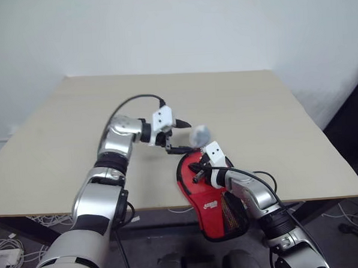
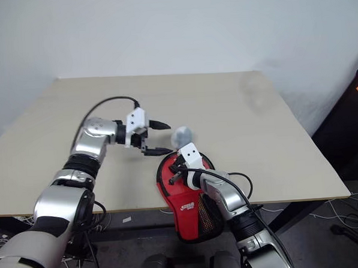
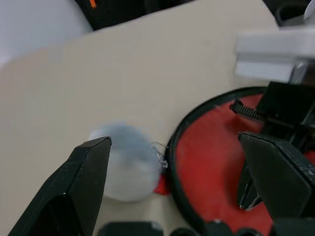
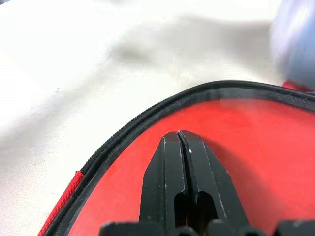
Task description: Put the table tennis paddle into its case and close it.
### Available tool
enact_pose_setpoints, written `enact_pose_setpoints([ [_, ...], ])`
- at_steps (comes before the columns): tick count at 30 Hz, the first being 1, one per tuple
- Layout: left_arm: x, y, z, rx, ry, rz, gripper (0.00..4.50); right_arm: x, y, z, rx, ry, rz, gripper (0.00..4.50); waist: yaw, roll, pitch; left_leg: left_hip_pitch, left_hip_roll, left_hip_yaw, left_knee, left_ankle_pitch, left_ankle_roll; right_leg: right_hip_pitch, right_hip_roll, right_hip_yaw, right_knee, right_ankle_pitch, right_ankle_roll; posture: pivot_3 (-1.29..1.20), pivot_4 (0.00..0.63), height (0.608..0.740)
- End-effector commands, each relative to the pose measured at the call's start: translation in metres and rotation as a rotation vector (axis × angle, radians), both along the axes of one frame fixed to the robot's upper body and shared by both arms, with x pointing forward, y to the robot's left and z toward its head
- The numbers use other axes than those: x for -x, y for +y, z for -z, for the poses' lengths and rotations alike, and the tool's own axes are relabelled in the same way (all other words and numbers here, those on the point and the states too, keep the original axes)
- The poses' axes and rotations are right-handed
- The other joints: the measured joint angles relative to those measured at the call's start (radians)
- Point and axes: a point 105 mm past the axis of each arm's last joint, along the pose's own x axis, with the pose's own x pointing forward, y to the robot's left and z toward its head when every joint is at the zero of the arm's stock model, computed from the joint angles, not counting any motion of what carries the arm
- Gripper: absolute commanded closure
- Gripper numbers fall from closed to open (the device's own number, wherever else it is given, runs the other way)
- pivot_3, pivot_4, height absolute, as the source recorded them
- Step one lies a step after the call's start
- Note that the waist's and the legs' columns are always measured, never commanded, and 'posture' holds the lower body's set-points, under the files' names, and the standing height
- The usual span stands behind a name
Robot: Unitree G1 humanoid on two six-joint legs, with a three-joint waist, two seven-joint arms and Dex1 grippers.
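Red case (image 1: 206,195) lies at the desk's near edge, handle end with black mesh hanging over that edge, round end on the desk (image 1: 255,106). Right hand (image 4: 179,140) sits on the round red face, fingers pressed together, nothing between them; black zip edging curves just ahead of its tips. Paddle itself can't be made out. Pale blurred ball-like tag (image 1: 200,133) sits just past the case's far rim, beyond the right hand. Left hand (image 1: 183,137) hovers off the desk just beyond and to the left of the case's round end, fingers spread wide, empty, pointing across toward the tag. Beyond both hands the tan desk top runs bare to its far edge and out to both side edges.
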Motion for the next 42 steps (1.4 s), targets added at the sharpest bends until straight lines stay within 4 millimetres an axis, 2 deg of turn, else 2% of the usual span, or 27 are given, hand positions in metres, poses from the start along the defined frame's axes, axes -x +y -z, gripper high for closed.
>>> enact_pose_setpoints([
  [1, 0.011, 0.018, -0.026, 0.083, -0.015, -0.012, 0.01, 0.003, 0.001, 0.009, 0.015, 0.038, -0.008, 4.50, -0.007, 0.000, 0.000, 0.000, 0.000, 0.000, 0.000, 0.000, 0.000, 0.000, 0.000, 0.000, 0.000, 0.000, 0.000, 0.00, 0.000, 0.740],
  [3, 0.021, 0.027, -0.030, 0.130, 0.009, -0.050, 0.01, 0.001, 0.003, 0.007, 0.007, 0.030, -0.006, 4.50, -0.007, 0.000, 0.000, 0.000, 0.000, 0.000, 0.000, 0.000, 0.000, 0.000, 0.000, 0.001, 0.001, 0.001, -0.001, 0.00, 0.000, 0.740],
  [6, 0.038, 0.029, -0.024, 0.170, 0.053, -0.090, 0.01, -0.001, 0.004, 0.005, -0.005, 0.025, 0.002, 4.50, -0.010, 0.000, 0.000, 0.001, 0.001, 0.000, -0.001, 0.000, 0.000, 0.000, 0.000, 0.001, 0.001, 0.002, -0.003, 0.00, 0.000, 0.740],
  [9, 0.058, 0.023, -0.015, 0.234, 0.108, -0.139, 0.01, 0.002, 0.005, 0.007, -0.005, 0.029, -0.013, 4.50, -0.007, 0.000, 0.000, 0.001, 0.001, 0.000, 0.000, 0.000, 0.000, 0.001, 0.000, 0.001, 0.001, 0.002, -0.003, 0.00, 0.000, 0.740],
  [14, 0.078, 0.003, 0.006, 0.308, 0.166, -0.221, 0.01, 0.002, 0.002, 0.006, 0.007, 0.026, -0.027, 4.50, -0.008, 0.000, 0.000, 0.002, 0.001, 0.000, 0.000, 0.000, 0.000, 0.001, 0.000, 0.001, 0.001, 0.002, -0.003, 0.00, 0.000, 0.740],
  [21, 0.088, -0.012, 0.034, 0.329, 0.225, -0.315, 0.01, -0.006, -0.012, -0.004, 0.025, -0.001, -0.030, 4.50, -0.006, 0.001, 0.000, 0.002, 0.000, 0.001, 0.000, 0.000, -0.001, 0.001, 0.000, 0.001, 0.000, 0.002, -0.003, 0.00, 0.000, 0.740],
  [25, 0.087, -0.020, 0.043, 0.357, 0.252, -0.337, 0.01, -0.011, -0.024, -0.005, 0.041, -0.010, -0.010, 4.50, -0.001, 0.001, 0.000, 0.002, 0.000, 0.001, 0.000, 0.000, -0.001, 0.001, 0.000, 0.001, 0.000, 0.002, -0.003, 0.00, 0.000, 0.740],
  [28, 0.082, -0.030, 0.050, 0.373, 0.276, -0.344, 0.58, -0.015, -0.031, -0.007, 0.049, -0.015, -0.001, 4.50, 0.002, 0.001, 0.000, 0.001, 0.000, 0.001, 0.000, 0.000, -0.001, 0.001, 0.000, 0.001, 0.000, 0.002, -0.003, 0.00, 0.000, 0.740],
  [31, 0.076, -0.041, 0.051, 0.393, 0.294, -0.333, 1.59, -0.020, -0.037, -0.016, 0.059, -0.038, 0.001, 4.50, 0.002, 0.001, 0.000, 0.001, 0.000, 0.002, 0.001, 0.000, 0.000, 0.001, 0.000, 0.001, 0.000, 0.001, -0.003, 0.00, 0.000, 0.740],
  [33, 0.074, -0.046, 0.050, 0.406, 0.301, -0.321, 2.23, -0.023, -0.040, -0.024, 0.059, -0.055, 0.002, 4.14, 0.002, 0.001, 0.000, 0.001, 0.000, 0.002, 0.001, 0.000, 0.000, 0.000, 0.000, 0.001, 0.000, 0.001, -0.003, 0.00, 0.000, 0.740],
  [35, 0.074, -0.050, 0.049, 0.411, 0.307, -0.305, 2.94, -0.025, -0.044, -0.033, 0.054, -0.067, 0.002, 3.65, 0.001, 0.001, 0.000, 0.001, 0.000, 0.002, 0.001, 0.000, 0.000, 0.000, 0.000, 0.001, 0.000, 0.001, -0.003, 0.00, 0.000, 0.740],
  [39, 0.073, -0.052, 0.048, 0.407, 0.310, -0.286, 4.38, -0.027, -0.052, -0.046, 0.047, -0.078, 0.005, 2.30, 0.001, 0.001, 0.000, 0.001, 0.000, 0.002, 0.001, 0.000, 0.000, 0.000, 0.000, 0.002, 0.000, 0.001, -0.003, 0.00, 0.000, 0.740],
  [42, 0.071, -0.052, 0.047, 0.406, 0.314, -0.276, 4.50, -0.027, -0.064, -0.060, 0.058, -0.102, 0.000, 1.26, 0.002, 0.002, 0.001, 0.000, 0.000, 0.002, 0.001, 0.000, 0.000, 0.000, 0.000, 0.002, 0.000, 0.001, -0.003, 0.00, 0.000, 0.740],
])
